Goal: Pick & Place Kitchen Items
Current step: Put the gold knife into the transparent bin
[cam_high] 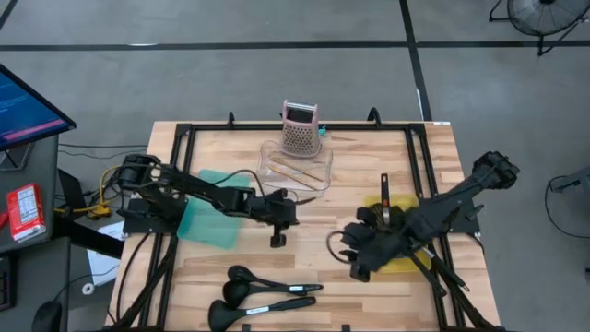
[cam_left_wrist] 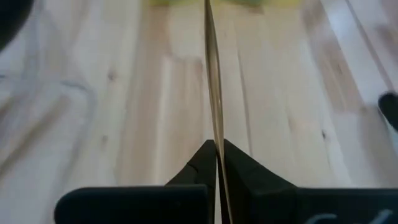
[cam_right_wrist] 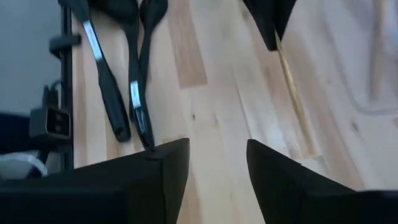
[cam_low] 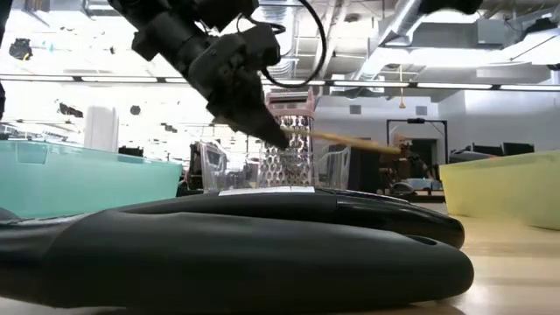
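No legible writing. Left pincer above mid-bench, pinching stick. Right pincer spread, hovering; black utensils at the bench's near edge.

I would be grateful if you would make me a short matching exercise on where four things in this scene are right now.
Things:
1. thin pale wooden stick
2. pink perforated box grater
3. black plastic ladles
4. right end effector

States:
A. open, holding nothing
B. upright at the table's far edge
C. clamped in the left end effector
D. lying near the table's front edge

Pairs: 1-C, 2-B, 3-D, 4-A
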You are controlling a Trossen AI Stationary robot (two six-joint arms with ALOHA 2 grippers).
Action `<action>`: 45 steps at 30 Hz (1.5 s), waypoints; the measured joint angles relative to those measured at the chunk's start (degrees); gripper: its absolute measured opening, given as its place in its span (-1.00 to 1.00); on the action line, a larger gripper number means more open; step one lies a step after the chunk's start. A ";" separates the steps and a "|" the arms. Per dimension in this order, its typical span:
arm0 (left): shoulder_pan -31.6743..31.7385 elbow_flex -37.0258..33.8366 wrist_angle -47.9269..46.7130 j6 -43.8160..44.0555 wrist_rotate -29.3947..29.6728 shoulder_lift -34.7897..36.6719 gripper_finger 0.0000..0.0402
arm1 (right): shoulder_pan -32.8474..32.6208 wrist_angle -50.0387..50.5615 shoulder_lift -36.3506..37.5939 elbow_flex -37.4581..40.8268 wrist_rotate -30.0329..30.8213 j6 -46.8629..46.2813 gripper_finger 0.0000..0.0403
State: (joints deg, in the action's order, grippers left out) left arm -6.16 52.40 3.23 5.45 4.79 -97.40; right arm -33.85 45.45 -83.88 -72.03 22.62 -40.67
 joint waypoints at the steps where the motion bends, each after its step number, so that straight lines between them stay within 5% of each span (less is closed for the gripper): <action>1: 0.39 0.00 0.10 0.00 0.14 0.52 -1.00 | -1.30 0.01 0.38 0.00 2.28 -1.23 -0.24; 10: 1.44 0.00 1.21 3.55 1.25 7.39 -1.00 | -13.47 -4.76 0.70 0.02 22.03 -9.75 -0.37; 20: 1.07 0.11 2.98 15.58 -1.60 26.11 -1.00 | -22.46 -8.23 0.68 0.04 40.60 -11.86 -0.41; 32: -5.91 0.11 11.47 21.86 -6.62 41.74 -1.00 | -21.83 -8.86 0.15 1.48 41.97 -11.93 -0.41; 41: -7.00 0.18 13.04 17.96 -3.76 42.11 -1.00 | -21.51 -9.48 0.18 2.25 41.97 -11.93 -0.41; 45: -4.08 0.21 3.97 12.95 2.02 39.69 -1.00 | -21.48 -9.49 0.18 2.25 41.97 -11.93 -0.41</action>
State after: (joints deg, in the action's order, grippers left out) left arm -10.24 52.62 7.20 18.41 6.81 -57.71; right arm -55.33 35.96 -83.70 -69.78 64.60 -52.60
